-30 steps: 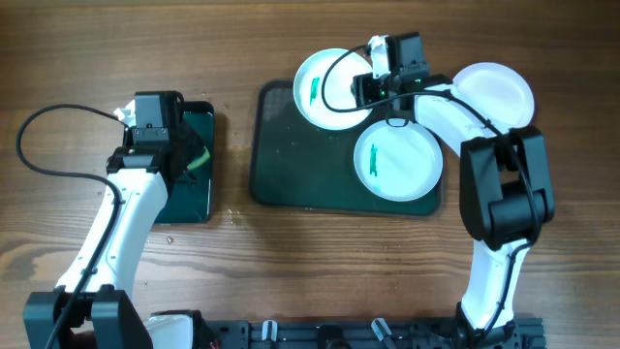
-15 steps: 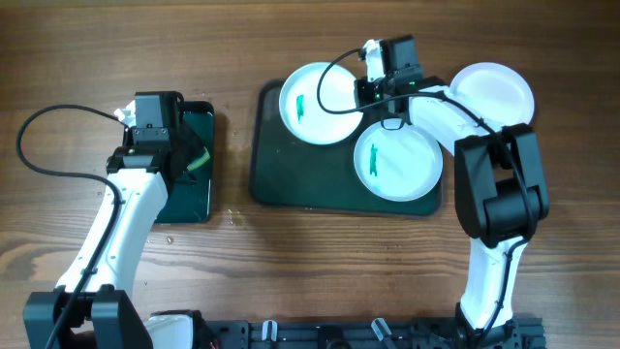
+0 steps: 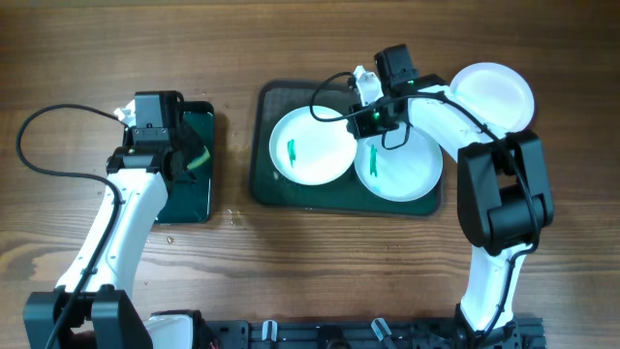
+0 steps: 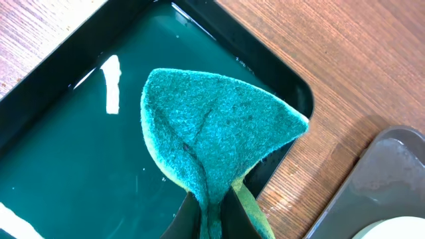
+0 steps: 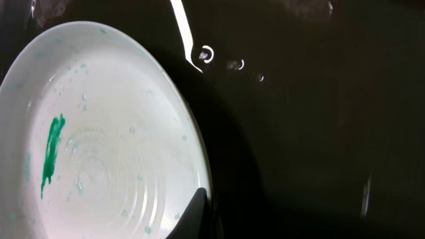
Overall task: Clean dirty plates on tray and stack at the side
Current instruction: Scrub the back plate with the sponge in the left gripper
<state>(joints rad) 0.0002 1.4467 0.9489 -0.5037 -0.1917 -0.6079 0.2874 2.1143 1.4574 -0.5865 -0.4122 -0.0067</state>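
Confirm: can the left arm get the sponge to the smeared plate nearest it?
Probably yes. The left plate lies on the tray's near side, nothing between it and the left gripper holding the sponge; the right gripper grips only the plate's far rim.

Desk, 6 o'clock: bare wood (image 3: 320,252) lay open for passage.
9 o'clock gap: a free strip ran between small tray (image 3: 199,206) and tray (image 3: 263,189).
Small tray: left hand (image 3: 192,161) and sponge (image 4: 212,146) hung over it.
Tray centre: blocked by 9 o'clock plate (image 3: 310,155) and 3 o'clock plate (image 3: 405,173), no gap between them, with right hand (image 3: 366,118) on top.
2 o'clock: third plate (image 3: 499,92) sat under right arm (image 3: 441,111).
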